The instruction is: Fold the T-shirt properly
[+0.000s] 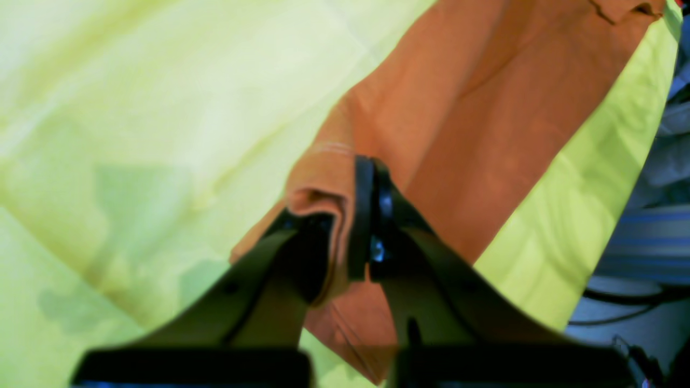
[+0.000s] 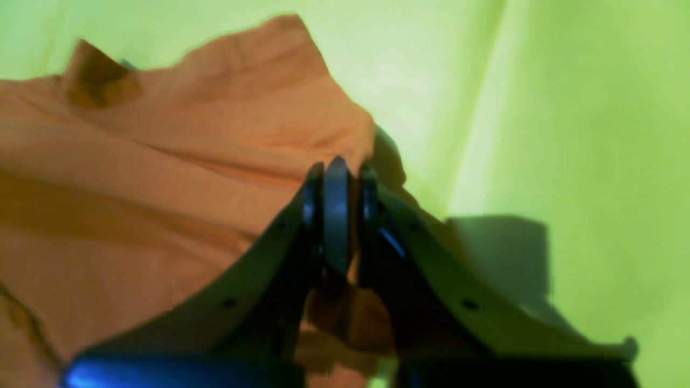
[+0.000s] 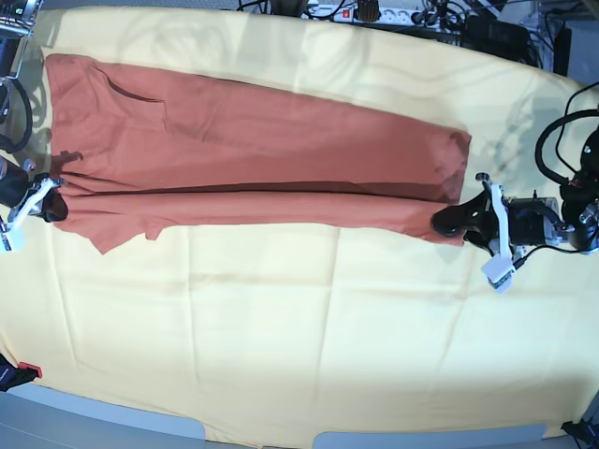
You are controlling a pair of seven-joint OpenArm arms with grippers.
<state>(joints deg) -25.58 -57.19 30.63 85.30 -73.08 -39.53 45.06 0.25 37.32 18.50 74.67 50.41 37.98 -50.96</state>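
- Shirt (image 3: 253,140) on counter (image 3: 309,337): one lengthwise fold in; cross folds left, I judge.
- My left fingers (image 1: 345,226) & right fingers (image 2: 337,215) clamped on shirt ends.

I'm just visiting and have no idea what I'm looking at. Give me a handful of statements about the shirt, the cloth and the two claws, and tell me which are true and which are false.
1. The T-shirt lies stretched out lengthwise on a pale yellow cloth. True.
2. The left gripper is open and away from the shirt. False: it is shut on a bunched bit of the shirt's edge.
3. The right gripper is pinching shirt fabric too. True.
4. Both grippers hold the same end of the shirt. False: in the base view they are at opposite ends.
5. The shirt is blue. False: it is rust orange.
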